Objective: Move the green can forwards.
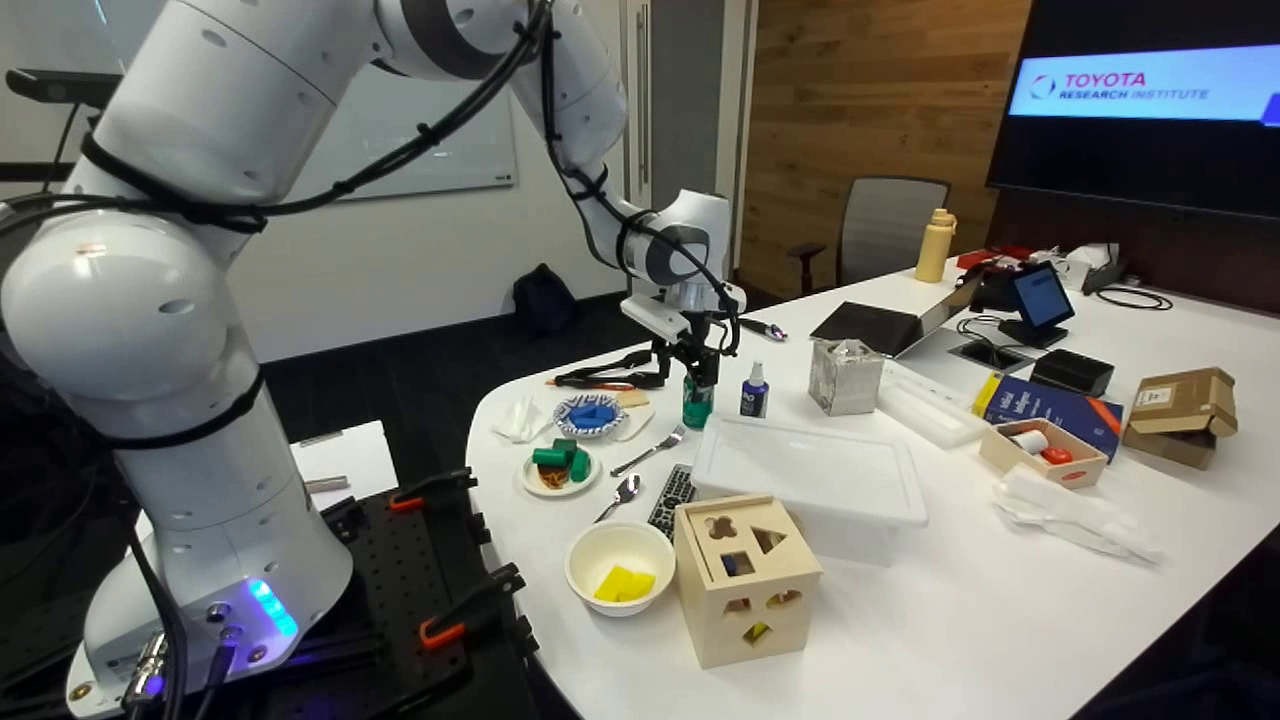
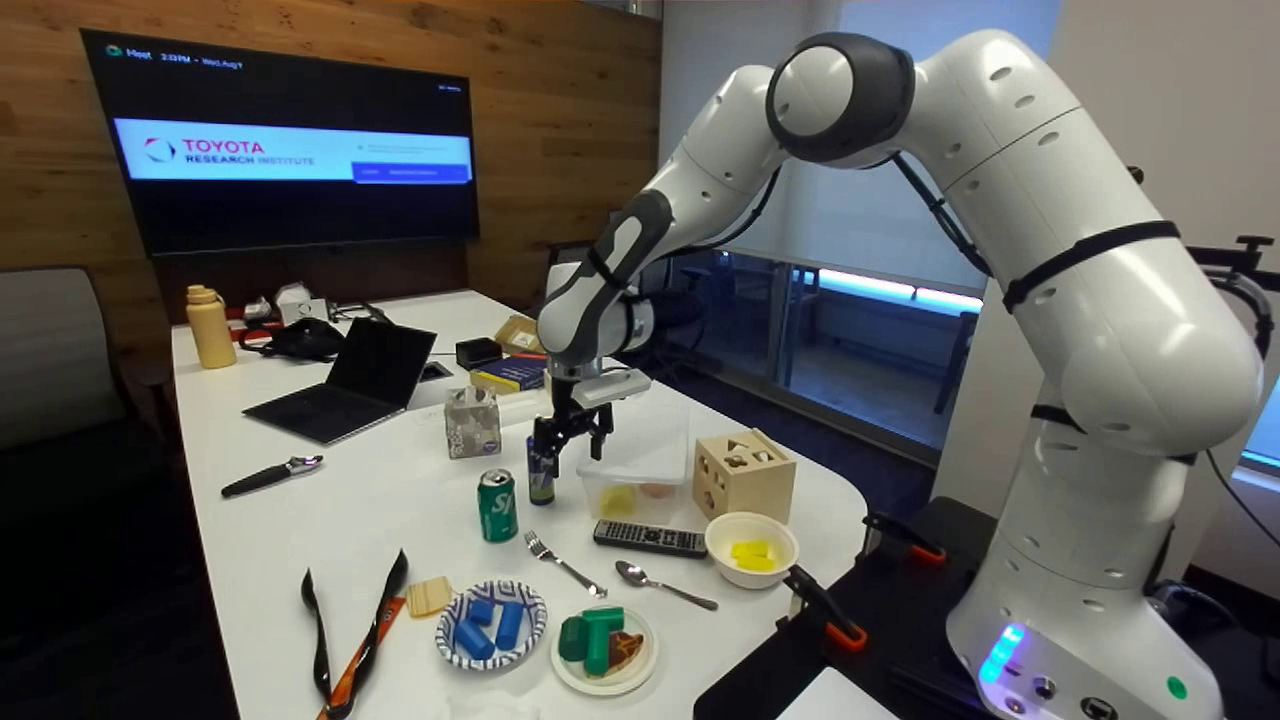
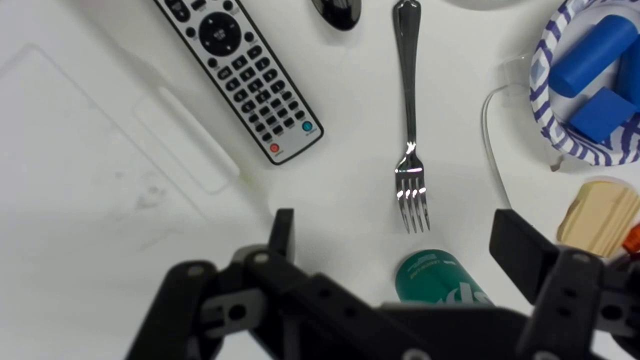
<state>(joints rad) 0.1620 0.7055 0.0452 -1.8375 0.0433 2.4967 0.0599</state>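
Observed jaws wide apart, holding nothing. Located green can (image 2: 497,510) upright on tabletop (image 2: 390,500), near fork (image 3: 410,115) and blue bottle (image 1: 754,400). Could tip can if lowered off-centre and pressed against its top edge; could also knock bottle, given close spacing.

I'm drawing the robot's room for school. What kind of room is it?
Most likely an office meeting room: a big wall screen shows "Toyota Research Institute", and an open laptop sits on the long white table.
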